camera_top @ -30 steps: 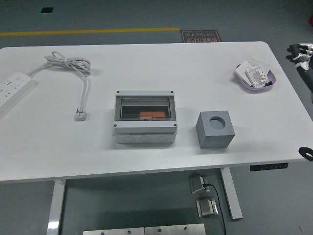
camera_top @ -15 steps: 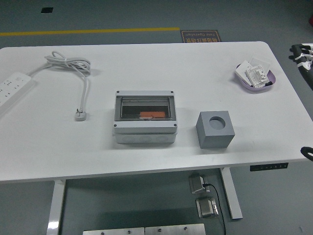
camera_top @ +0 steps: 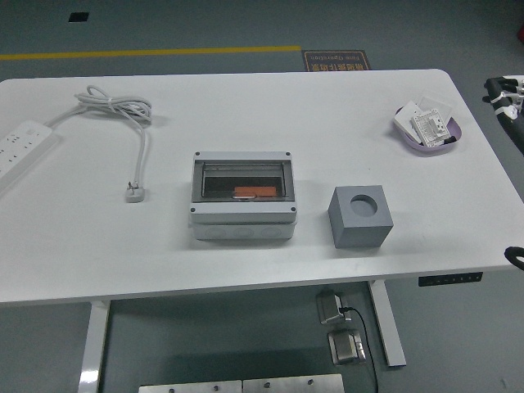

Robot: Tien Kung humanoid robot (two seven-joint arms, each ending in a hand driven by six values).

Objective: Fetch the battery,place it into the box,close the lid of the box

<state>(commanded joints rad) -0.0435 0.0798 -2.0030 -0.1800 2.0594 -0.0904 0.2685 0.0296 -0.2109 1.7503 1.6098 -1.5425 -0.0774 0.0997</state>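
The grey plastic box (camera_top: 243,196) at the white counter (camera_top: 246,115) centre looks lidded, an orange battery (camera_top: 255,192) inside. The right robot hand (camera_top: 508,88) sits at two o'clock; its grip I cannot tell. Only pulling clear seems left.

Only the right arm shows, and little of it. The right robot hand (camera_top: 506,88) sits at the picture's right edge, near the top, off the far right corner of the table (camera_top: 82,246) and not over it. It is black with pale patches, mostly cut off by the frame, so the set of its fingers cannot be told. Lower down, at the same edge, a small dark curved part (camera_top: 516,256) of the robot pokes in. No left arm appears anywhere
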